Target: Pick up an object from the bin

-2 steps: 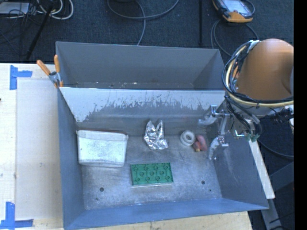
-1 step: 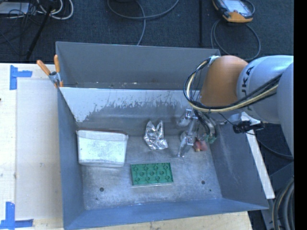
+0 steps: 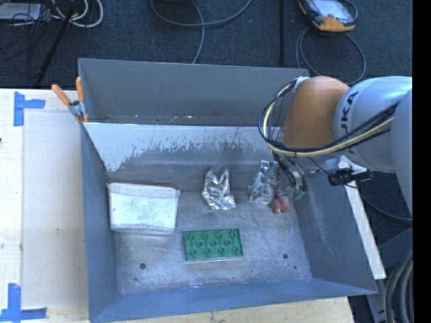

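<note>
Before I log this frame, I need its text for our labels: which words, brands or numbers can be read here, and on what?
"KA": on the arm, beside its orange cover; the end of a longer mark whose other letters are hidden.
White box, green plate, foil: no text to be seen.
Screen on the floor above the bin: too small to read.

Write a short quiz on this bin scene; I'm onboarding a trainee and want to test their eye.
1. True or false: the green studded plate lies flat on the floor of the bin.
2. Of these, which lies nearest the tool? A) white box B) crumpled silver foil C) green studded plate
3. Fill in: the arm reaches in from the view's ____ side.
Key: 1 true; 2 B; 3 right.
</note>
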`<state>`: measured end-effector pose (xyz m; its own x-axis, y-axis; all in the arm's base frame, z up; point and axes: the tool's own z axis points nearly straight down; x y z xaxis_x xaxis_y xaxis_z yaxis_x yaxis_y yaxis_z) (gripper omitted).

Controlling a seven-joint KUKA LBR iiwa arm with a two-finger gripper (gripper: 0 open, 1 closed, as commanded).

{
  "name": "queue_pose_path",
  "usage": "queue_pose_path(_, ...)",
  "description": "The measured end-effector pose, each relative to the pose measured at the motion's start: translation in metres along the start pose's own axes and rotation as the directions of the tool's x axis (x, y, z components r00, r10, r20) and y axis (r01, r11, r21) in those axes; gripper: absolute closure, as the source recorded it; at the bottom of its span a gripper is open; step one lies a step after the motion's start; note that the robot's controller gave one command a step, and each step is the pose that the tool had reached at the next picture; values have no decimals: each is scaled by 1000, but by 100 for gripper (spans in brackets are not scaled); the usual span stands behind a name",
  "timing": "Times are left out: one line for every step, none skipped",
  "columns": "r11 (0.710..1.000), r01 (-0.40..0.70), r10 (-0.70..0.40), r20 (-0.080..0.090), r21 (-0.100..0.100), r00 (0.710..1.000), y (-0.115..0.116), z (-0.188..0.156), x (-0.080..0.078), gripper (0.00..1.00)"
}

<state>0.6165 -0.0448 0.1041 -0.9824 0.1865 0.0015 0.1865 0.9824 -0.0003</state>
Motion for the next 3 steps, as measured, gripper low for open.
queue_pose_path(1000, 2, -2, 0, 0, 1000, 0, 0, 0, 0)
queue_pose_path(939, 345, -345, 12, -2, 939, -52, 29, 5, 0)
queue_pose_path(962, 272, -272, 12, 2, 962, -50, -55, -7, 0)
